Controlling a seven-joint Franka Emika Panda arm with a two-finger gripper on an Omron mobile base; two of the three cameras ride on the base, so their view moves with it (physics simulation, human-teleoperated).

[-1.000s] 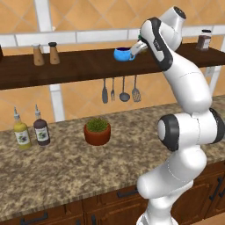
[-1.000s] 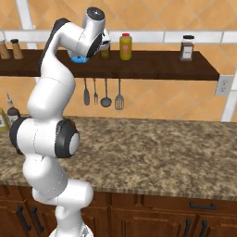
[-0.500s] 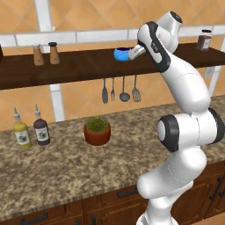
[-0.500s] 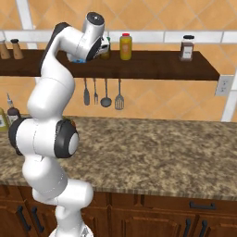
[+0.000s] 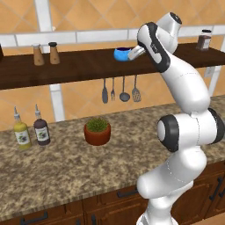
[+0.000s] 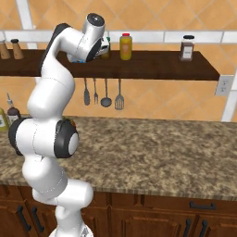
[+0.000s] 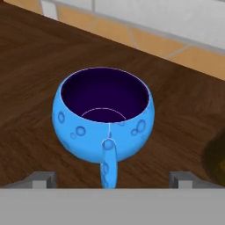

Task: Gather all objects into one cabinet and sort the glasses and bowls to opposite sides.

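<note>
We're up at the long plank shelf [image 5: 79, 66] now, and the gripper [image 7: 112, 179] is lined up on the bright blue cup [image 7: 104, 115], which sits upright on the dark wood with its handle [image 7: 108, 162] pointing straight back at us. Our two fingertips [image 7: 43, 178] stand wide apart, one on each side of that handle, with nothing gripped between them yet: released, empty. From the left base view the cup [image 5: 121, 53] stands on the shelf just beside the hand.

So the step in hand, as we read it, is the pickup of this cup, the first leg of getting it to the cabinet. The next move calls for easing forward a little and then closing, either across the handle or on the rounded body; the body is broad, so the handle looks the surer bite.

The cup is empty: we see straight down to its dark purple floor. A shadowed shape sits at the right edge [image 7: 216, 158]; we can't quite tell what it is. Two spice shakers [image 5: 45, 53] stand further along, well apart from the cup.
</note>
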